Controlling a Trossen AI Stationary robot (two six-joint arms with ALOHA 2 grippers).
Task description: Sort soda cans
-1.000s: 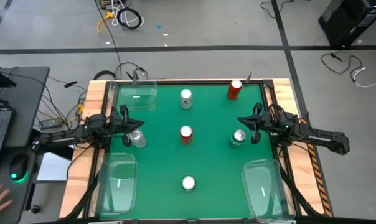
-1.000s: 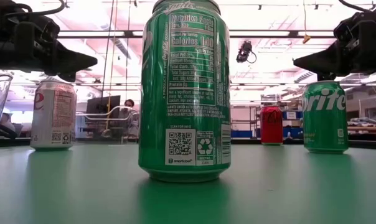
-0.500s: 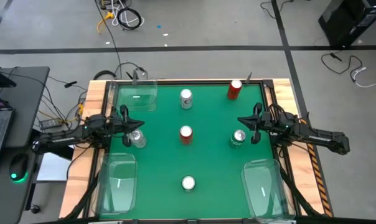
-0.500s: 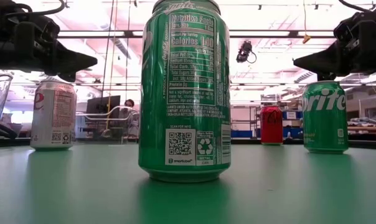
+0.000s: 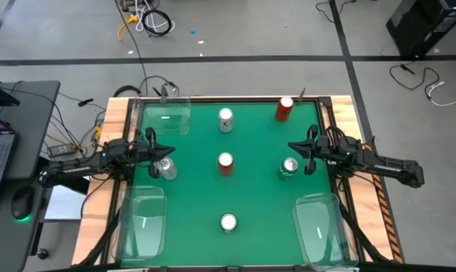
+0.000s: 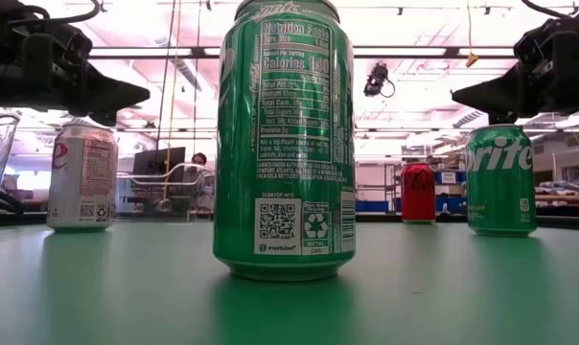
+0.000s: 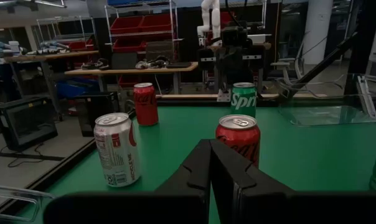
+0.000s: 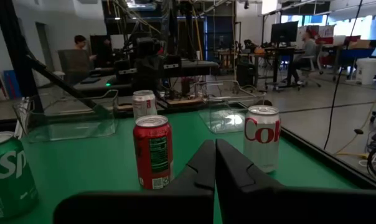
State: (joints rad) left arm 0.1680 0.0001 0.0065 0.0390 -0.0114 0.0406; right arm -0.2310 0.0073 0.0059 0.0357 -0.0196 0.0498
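Observation:
Six cans stand upright on the green table (image 5: 258, 204): a silver one (image 5: 226, 119) and a red one (image 5: 285, 108) at the far side, a red one (image 5: 225, 163) in the middle, a green one (image 5: 289, 168) at the right, a silver one (image 5: 166, 168) at the left, and a green one (image 5: 228, 222) at the near side. My left gripper (image 5: 154, 145) is shut and empty. It hovers just beyond the left silver can, above can height (image 6: 141, 96). My right gripper (image 5: 307, 147) is shut and empty, above and beside the right green can (image 6: 500, 180).
Clear plastic bins stand at the far left corner (image 5: 166, 115), the near left (image 5: 141, 223) and the near right (image 5: 318, 227). Wooden rails edge the table. A desk with a laptop and a mouse (image 5: 20, 202) is to the left of the table.
A person's hand at the desk left of the table has gone out of view. The arms and the cans have kept still.

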